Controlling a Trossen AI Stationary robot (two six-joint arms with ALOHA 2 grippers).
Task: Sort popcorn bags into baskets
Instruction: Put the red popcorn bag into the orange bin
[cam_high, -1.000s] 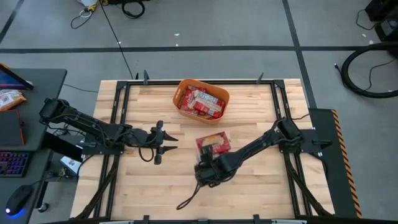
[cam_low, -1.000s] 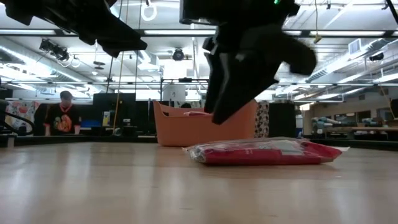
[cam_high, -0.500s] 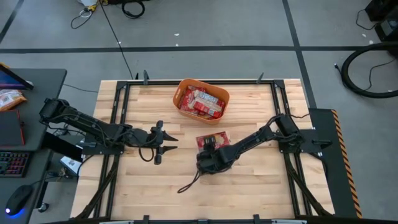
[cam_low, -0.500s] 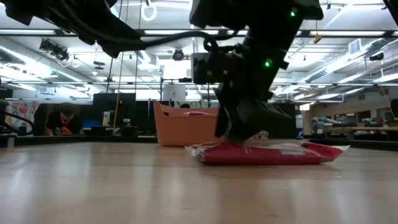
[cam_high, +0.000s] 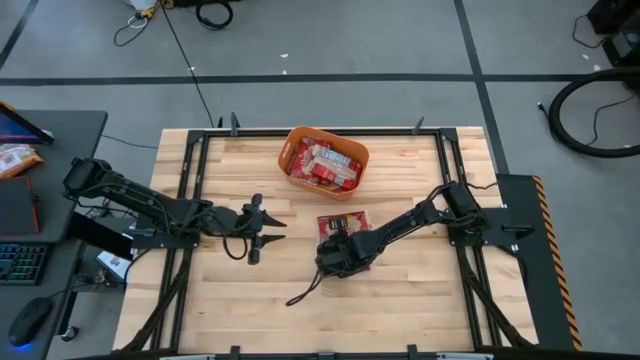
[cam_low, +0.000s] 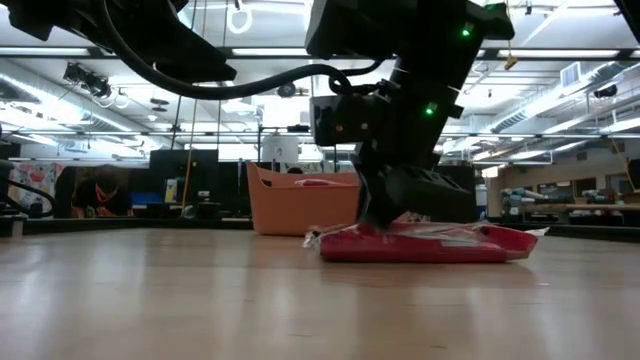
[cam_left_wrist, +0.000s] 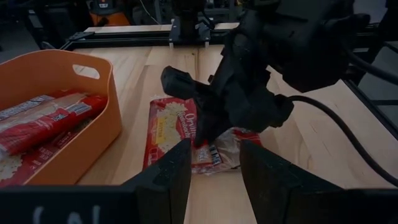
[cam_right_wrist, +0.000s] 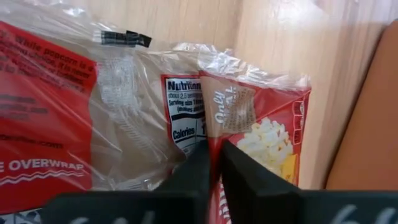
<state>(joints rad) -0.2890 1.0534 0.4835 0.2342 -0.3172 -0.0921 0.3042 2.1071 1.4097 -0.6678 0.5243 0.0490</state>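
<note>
Right hand (cam_high: 338, 252) pinches popcorn bag (cam_high: 349, 222) beside orange basket (cam_high: 291, 149); left hand (cam_high: 262, 229) apart.

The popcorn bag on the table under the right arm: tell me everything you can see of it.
The popcorn bag is a flat red packet in crinkly clear overwrap, printed in white and yellow with a nutrition panel. It lies flat on the wooden table, just in front of the orange basket, apart from it. The right end effector is down on its middle, fingers pinched almost together on the wrap. Its far edge lifts slightly.
</note>
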